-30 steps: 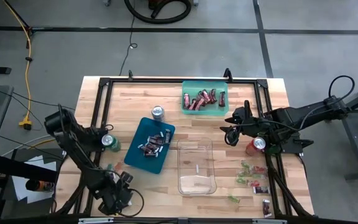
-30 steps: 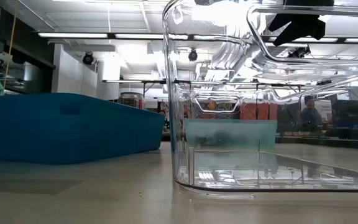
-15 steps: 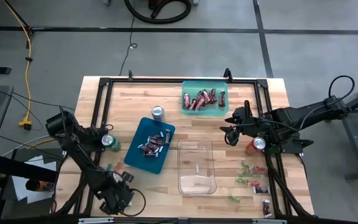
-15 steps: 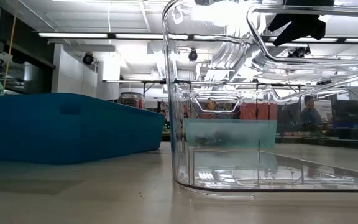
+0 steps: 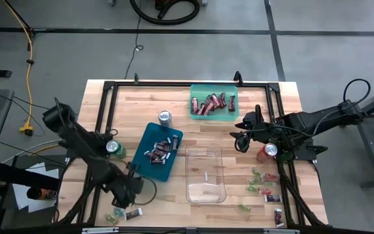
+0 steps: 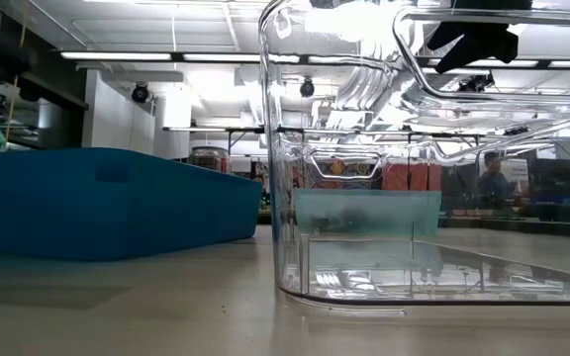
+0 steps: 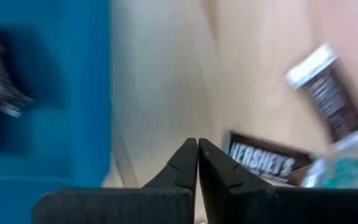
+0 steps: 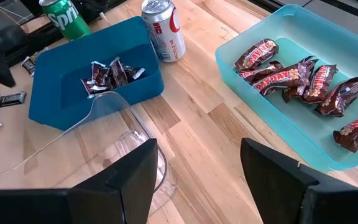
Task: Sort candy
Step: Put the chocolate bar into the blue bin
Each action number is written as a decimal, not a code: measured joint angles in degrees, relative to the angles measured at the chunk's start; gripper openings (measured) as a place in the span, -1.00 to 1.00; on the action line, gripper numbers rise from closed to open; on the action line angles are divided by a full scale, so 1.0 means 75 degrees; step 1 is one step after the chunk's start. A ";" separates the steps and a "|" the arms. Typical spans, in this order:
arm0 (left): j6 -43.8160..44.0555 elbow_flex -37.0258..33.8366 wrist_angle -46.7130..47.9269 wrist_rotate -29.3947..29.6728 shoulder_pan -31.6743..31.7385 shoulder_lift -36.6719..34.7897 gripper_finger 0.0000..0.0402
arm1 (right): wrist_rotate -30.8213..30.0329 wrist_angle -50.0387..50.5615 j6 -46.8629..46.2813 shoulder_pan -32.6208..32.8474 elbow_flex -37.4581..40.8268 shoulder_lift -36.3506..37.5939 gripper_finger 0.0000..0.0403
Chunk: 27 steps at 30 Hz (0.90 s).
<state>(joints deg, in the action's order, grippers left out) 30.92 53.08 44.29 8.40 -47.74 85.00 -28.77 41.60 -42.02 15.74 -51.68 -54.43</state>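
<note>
While the right arm waits, the left arm is the one that has moved: a second ago its gripper sat low at the table's front-left corner, and now the left gripper (image 5: 130, 184) has lifted and swung in toward the blue bin (image 5: 149, 132). Its jaws have gone from wide to fully closed, and the left wrist view shows the two fingers pressed together with nothing visible between them. Looks like a missed or empty pinch, though I can't rule out a sliver of wrapper hidden at the tips.

A dark mini bar (image 7: 263, 163) lies on the wood just beside the fingertips, ungrabbed. More loose pieces (image 5: 127, 213) are at the front-left edge.

Middle: blue bin holds dark mini bars (image 8: 112, 74); the clear bin (image 5: 206, 174) looks empty; the teal bin (image 5: 232, 114) holds the red bars (image 8: 303, 78).

Right: right gripper (image 5: 242, 135) hovers near the teal bin, jaws spread, holding nothing. Unsorted candy (image 5: 265, 185) is scattered front-right.

My read: the left arm needs a re-grasp; plenty is left to sort.
</note>
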 joint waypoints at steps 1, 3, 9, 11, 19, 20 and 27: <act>0.0001 0.0004 -0.0010 0.0007 0.0089 -0.0239 -1.00 | 0.0000 0.0000 0.0000 0.0001 0.0003 0.0000 0.11; 0.0034 0.0009 -0.0011 0.0004 0.0236 -0.0698 -1.00 | 0.0000 0.0003 0.0003 0.0000 0.0001 0.0000 0.11; 0.0363 0.0015 -0.0132 -0.0482 0.0327 -0.1343 -1.00 | -0.0002 0.0008 0.0062 -0.0002 0.0003 0.0000 0.11; 0.1179 0.0015 -0.0108 -0.0519 0.0282 -0.1279 -0.99 | 0.0000 0.0009 0.0061 -0.0002 0.0000 0.0000 0.11; 0.5365 0.0013 -0.0297 -0.0905 0.0034 -0.0732 -0.59 | -0.0002 0.0039 0.0165 0.0000 0.0002 0.0000 0.11; 0.5952 0.0015 -0.0382 -0.0905 -0.0039 -0.0673 -0.50 | 0.0000 0.0074 0.0204 -0.0001 0.0003 0.0000 0.11; 0.8526 0.0017 -0.0759 -0.0917 -0.0414 -0.0282 0.12 | 0.0000 0.0407 0.0204 0.0000 0.0001 0.0000 0.11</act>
<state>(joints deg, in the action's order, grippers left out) 94.86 53.21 38.60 1.53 -50.84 82.88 -28.77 44.66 -40.49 15.74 -51.67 -54.43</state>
